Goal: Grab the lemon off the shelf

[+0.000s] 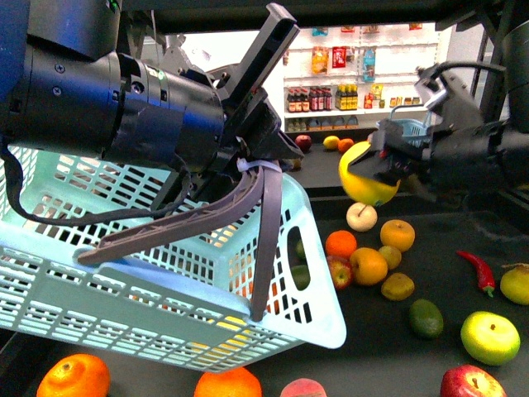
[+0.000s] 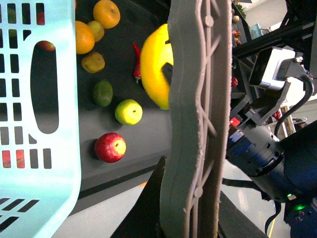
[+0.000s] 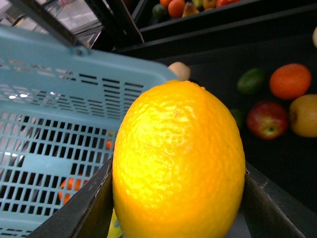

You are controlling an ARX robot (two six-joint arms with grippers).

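The bright yellow lemon hangs in the air above the shelf's dark tray, just off the basket's far corner, with my right gripper shut on it. It fills the right wrist view, where the lemon sits between two dark fingers. My left gripper is shut on the grey basket handle and holds up the pale blue basket. In the left wrist view the handle crosses in front of the lemon.
Loose fruit lies on the tray: oranges, a lime, a yellow-green apple, a red apple and a red chili. More oranges lie below the basket. White shelves of bottles stand behind.
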